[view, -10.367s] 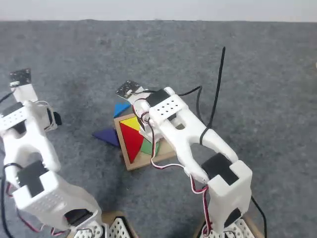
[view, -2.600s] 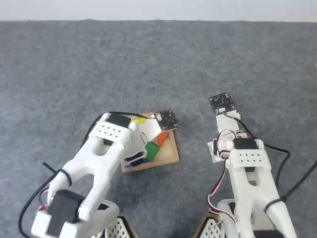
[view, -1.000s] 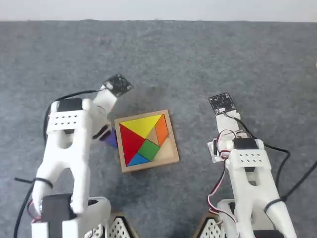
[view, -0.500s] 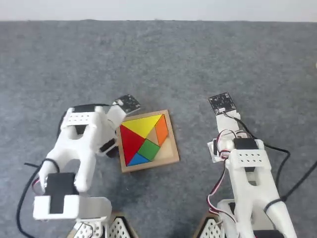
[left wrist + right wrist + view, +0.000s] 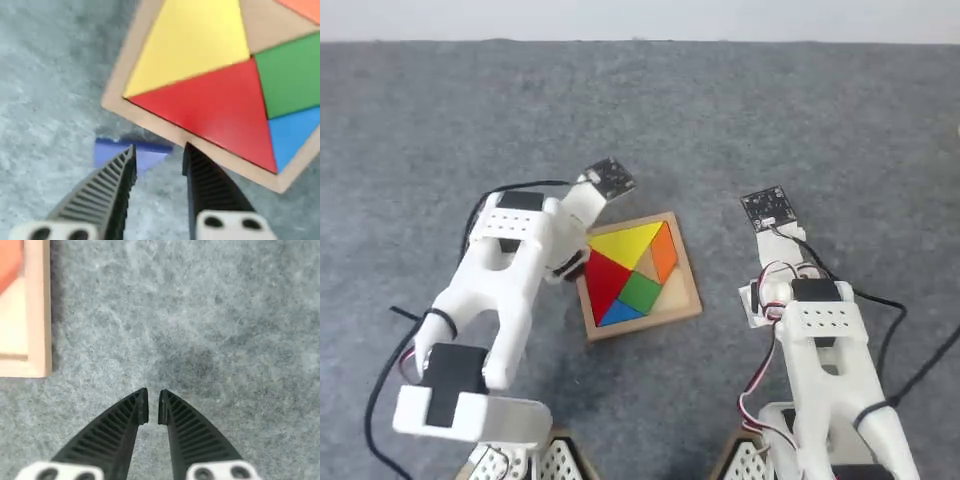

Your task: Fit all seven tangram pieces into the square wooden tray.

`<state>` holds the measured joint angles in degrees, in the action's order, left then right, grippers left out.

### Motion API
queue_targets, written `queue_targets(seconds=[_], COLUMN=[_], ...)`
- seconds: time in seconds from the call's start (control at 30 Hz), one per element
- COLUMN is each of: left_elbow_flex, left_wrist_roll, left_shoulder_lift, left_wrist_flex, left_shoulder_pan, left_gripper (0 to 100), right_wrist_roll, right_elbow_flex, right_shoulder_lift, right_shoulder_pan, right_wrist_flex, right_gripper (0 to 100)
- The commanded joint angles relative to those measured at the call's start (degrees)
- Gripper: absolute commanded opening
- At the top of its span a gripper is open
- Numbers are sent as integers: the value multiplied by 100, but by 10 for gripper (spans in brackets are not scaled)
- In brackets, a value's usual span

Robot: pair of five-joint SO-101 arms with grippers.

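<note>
The square wooden tray (image 5: pixel 692 300) lies mid-table and holds a yellow triangle (image 5: pixel 625 243), a red triangle (image 5: pixel 605 282), a green square (image 5: pixel 642 290), a blue triangle (image 5: pixel 620 312) and an orange piece (image 5: pixel 665 252). A tan triangle sits between them. My left gripper (image 5: pixel 157 152) stands open at the tray's left edge (image 5: pixel 150 125). A purple piece (image 5: pixel 112 148) lies flat on the carpet just outside that edge, at the fingertips. One finger (image 5: pixel 200 170) touches the tray's rim. My right gripper (image 5: pixel 152 405) is shut over bare carpet, right of the tray's corner (image 5: pixel 37 315).
Grey carpet (image 5: pixel 770 120) covers the whole table, with open room beyond the tray and to both sides. The right arm (image 5: pixel 810 320) stands right of the tray. The left arm (image 5: pixel 500 290) crosses the carpet left of the tray.
My left gripper has swung right against the tray's left edge, and the tray has slid right and turned a little. The right arm has moved right, away from over the tray, and its gripper has closed.
</note>
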<state>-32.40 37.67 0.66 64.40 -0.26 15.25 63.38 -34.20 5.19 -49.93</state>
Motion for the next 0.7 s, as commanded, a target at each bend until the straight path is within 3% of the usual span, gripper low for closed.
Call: queue_targets(seconds=[0.0,0.1,0.2,0.43,0.67], left_elbow_flex=[321,374,453,901,2738], left_wrist_roll=[-44,35,879,2549,3719], left_shoulder_lift=[35,35,35,-185,-1960], left_wrist_flex=[-88,-105,-97,475,1099], left_shoulder_pan=[-35,-325,-747,-1002,-905], left_gripper=[153,214,299,297,298], right_wrist_roll=[53,53,53,53,53], right_elbow_flex=[-35,-35,-35,-35,-35], right_shoulder_lift=[13,13,13,13,13], right_shoulder_pan=[-75,-75,-75,-75,-75], right_wrist_flex=[75,66,66,84,84], right_gripper=[57,57,57,57,57])
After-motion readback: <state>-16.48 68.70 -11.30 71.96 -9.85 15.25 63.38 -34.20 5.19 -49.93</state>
